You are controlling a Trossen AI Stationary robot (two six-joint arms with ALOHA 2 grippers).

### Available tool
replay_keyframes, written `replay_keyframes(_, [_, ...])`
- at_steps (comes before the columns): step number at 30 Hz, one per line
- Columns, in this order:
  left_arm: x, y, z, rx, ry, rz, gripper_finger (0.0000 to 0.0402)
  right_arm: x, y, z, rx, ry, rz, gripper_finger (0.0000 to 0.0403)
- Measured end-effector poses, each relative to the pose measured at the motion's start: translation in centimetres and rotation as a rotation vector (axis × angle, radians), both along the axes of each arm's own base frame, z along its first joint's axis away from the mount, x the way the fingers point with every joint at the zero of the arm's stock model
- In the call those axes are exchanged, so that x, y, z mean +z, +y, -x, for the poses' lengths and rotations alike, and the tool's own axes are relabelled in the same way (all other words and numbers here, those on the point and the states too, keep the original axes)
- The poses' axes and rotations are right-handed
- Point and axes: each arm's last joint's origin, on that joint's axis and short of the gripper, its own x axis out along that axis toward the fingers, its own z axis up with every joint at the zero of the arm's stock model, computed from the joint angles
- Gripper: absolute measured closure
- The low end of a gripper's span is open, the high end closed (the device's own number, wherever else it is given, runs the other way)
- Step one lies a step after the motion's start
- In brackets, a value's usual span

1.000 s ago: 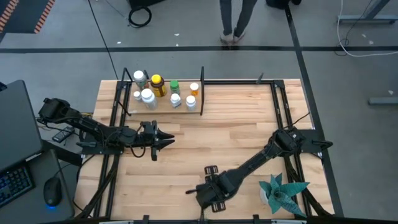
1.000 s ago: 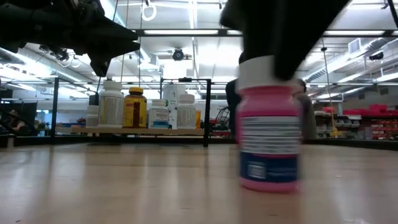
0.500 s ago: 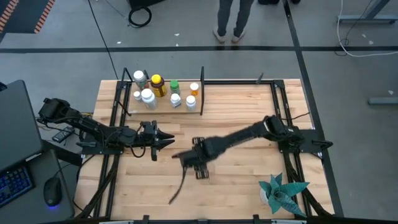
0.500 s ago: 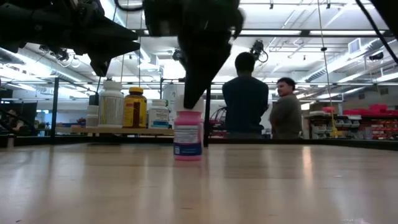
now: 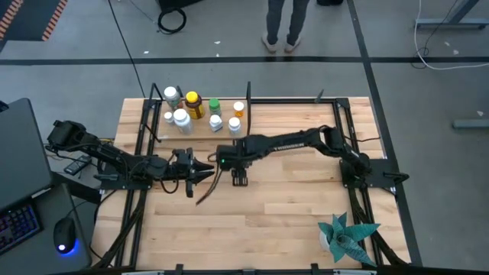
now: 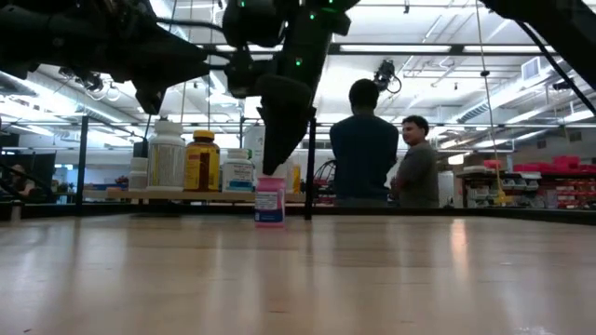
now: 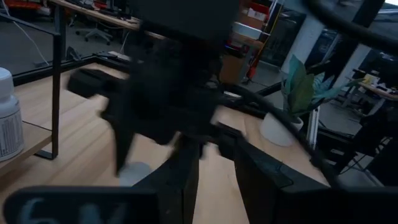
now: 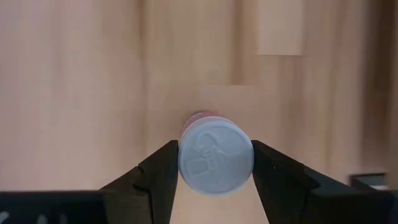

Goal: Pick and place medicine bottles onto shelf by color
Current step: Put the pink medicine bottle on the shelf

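Note:
A pink bottle with a white cap stands upright under my right gripper, which is shut on it just in front of the shelf. The shelf is a light-wood ledge with black posts and a black divider. Several bottles stand on it, among them an amber one with a yellow cap, a green-capped one and an orange one with a white cap. My left gripper waits open over the table, close to the right gripper's left side. My right gripper pinches the pink bottle by its white cap, one finger on each side. The fingers come from above, pointing down. The bottle hangs upright below them; whether its base touches the table, I cannot tell.
A teal spiky plant stands at the table's near right corner. A black frame rail runs along the right side. A cable dangles below the right arm. Two people stand beyond the far edge.
My right gripper has swept from the table's near edge toward the far left, up to the front of the shelf. It has kept the pink bottle upright and shut in its fingers. The left arm has kept still.

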Motion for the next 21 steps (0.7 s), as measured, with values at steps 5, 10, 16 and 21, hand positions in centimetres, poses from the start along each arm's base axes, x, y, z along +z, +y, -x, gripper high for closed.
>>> replay_keyframes(5, [-0.2,0.0,0.0,-0.001,0.019,-0.016,0.0294,0.0,-1.9,0.1,-0.03,0.001,-0.002,0.0208])
replay_keyframes(10, [-0.4,0.1,0.0,0.004,0.048,-0.044,0.0294,0.0,-2.3,0.0,-0.011,-0.002,0.005,0.0208])
replay_keyframes(16, [-0.9,0.3,0.0,0.016,0.091,-0.059,0.0294,0.0,-3.1,-0.3,-0.013,-0.035,0.009,0.0208])
replay_keyframes(21, [-1.9,0.7,0.2,0.068,0.188,-0.051,0.0294,0.0,-3.4,-0.4,-0.011,-0.052,-0.03,0.0208])
